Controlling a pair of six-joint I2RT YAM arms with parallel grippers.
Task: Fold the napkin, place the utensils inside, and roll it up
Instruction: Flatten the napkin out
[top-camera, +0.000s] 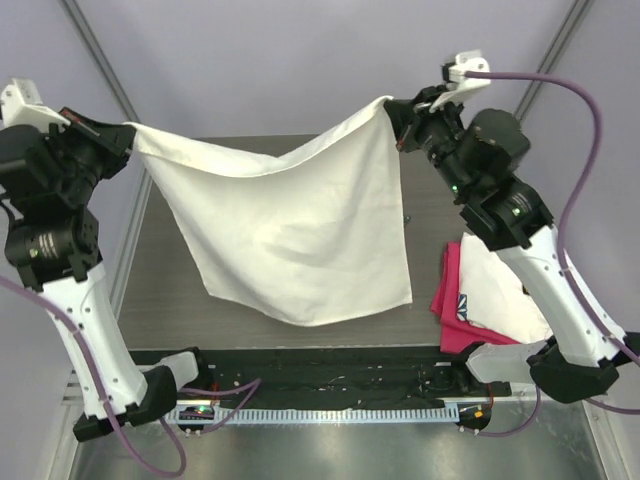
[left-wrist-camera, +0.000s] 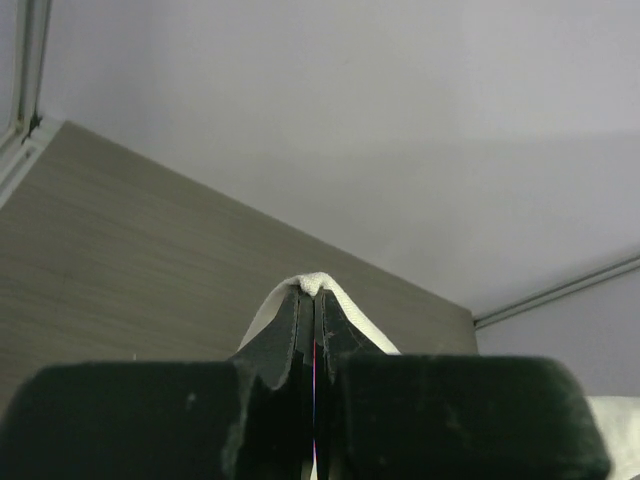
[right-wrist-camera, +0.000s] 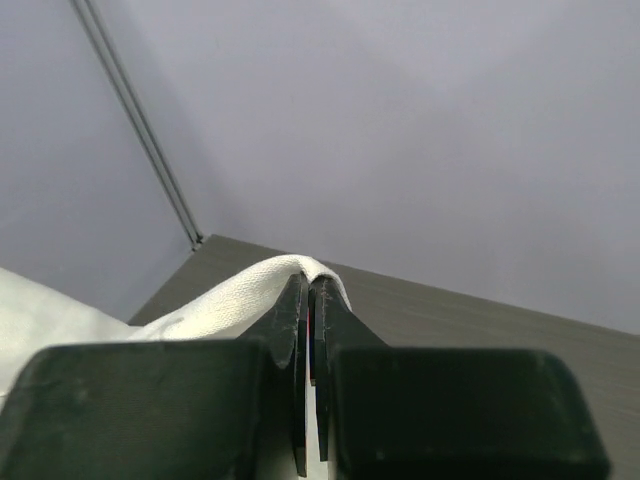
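Observation:
The cream-white napkin (top-camera: 295, 225) hangs in the air over the table, stretched between both arms and sagging in the middle. My left gripper (top-camera: 128, 130) is shut on its upper left corner, and a bit of cloth (left-wrist-camera: 312, 283) pokes out past the closed fingertips in the left wrist view. My right gripper (top-camera: 395, 108) is shut on the upper right corner, with the napkin (right-wrist-camera: 230, 300) draped over the finger on the left in the right wrist view. The napkin's lower edge hangs near the table's front. The utensils are mostly out of view.
A pink cloth (top-camera: 452, 300) lies at the table's right side with a folded white cloth (top-camera: 500, 290) bearing a small dark logo on top, partly under the right arm. The grey wood-grain table (top-camera: 170, 280) runs beneath. A small dark object (top-camera: 407, 217) lies just right of the napkin.

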